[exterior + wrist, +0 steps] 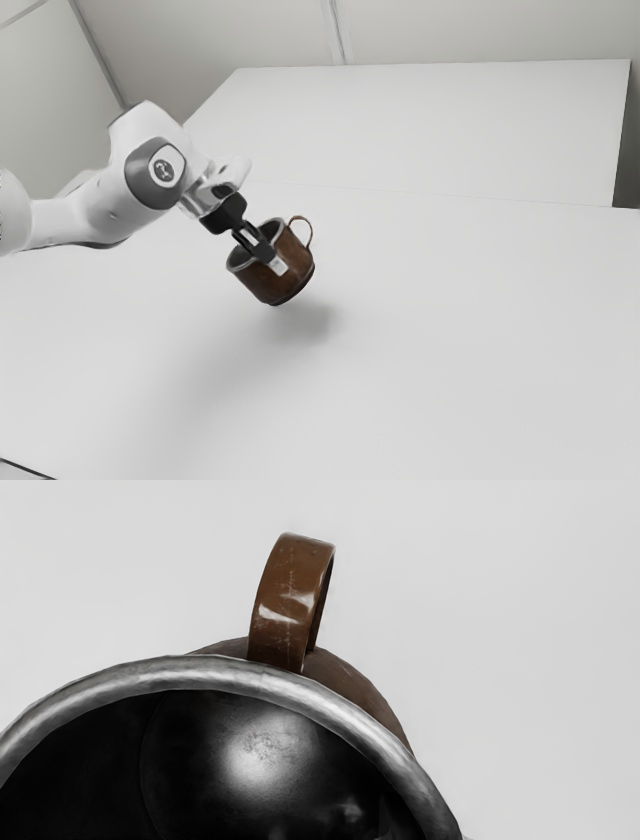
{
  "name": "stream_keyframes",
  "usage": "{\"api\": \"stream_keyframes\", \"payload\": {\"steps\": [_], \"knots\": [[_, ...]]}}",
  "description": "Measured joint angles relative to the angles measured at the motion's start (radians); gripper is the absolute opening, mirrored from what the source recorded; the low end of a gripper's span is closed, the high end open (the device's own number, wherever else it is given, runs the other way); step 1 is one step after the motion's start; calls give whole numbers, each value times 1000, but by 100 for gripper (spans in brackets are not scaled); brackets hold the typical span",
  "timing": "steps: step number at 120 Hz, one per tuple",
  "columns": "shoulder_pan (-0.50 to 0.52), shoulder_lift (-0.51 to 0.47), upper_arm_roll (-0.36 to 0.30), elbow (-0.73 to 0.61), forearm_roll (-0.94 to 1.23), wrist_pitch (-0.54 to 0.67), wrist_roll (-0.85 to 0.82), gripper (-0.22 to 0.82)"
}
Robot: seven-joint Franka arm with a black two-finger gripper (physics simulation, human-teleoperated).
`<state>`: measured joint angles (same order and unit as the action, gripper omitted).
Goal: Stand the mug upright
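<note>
The gripper (268,256) is shut on the wall of the brown mug (283,280), with a finger reaching down across the mug's near outer side in the exterior view. The mug hangs tilted above the table, its shadow on the surface below. Its mouth leans toward the arm, and the handle stands on the upper side, toward the exterior view's right. From the wrist view I look into the dark inside of the mug (260,760), past its grey metal rim, with the brown handle (285,600) beyond the rim.
The white table (450,340) stretches around and beneath the mug. Behind it, in the exterior view, lies another white surface (430,130), with pale walls farther back. A dark thin line crosses the lower left corner of that view.
</note>
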<state>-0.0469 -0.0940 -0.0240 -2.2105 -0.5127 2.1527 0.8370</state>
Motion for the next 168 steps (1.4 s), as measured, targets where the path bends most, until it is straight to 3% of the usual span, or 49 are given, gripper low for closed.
{"api": "stream_keyframes", "payload": {"steps": [12,26,54,80,105,128,136,151,168], "knots": [[6,24,-13,5,238,31,-124,-17],[3,7,-27,-58,365,56,-262,-17],[-1,-202,-126,-331,413,118,-502,-17],[-1,-231,-147,-407,387,177,-664,-17],[-1,-231,-161,-411,367,200,-765,26],[-1,-235,-163,-406,363,205,-830,47],[0,-236,-163,-320,363,157,-847,50],[2,-208,-133,50,382,-89,-864,55],[-7,-43,-121,526,407,-369,-858,58]]}}
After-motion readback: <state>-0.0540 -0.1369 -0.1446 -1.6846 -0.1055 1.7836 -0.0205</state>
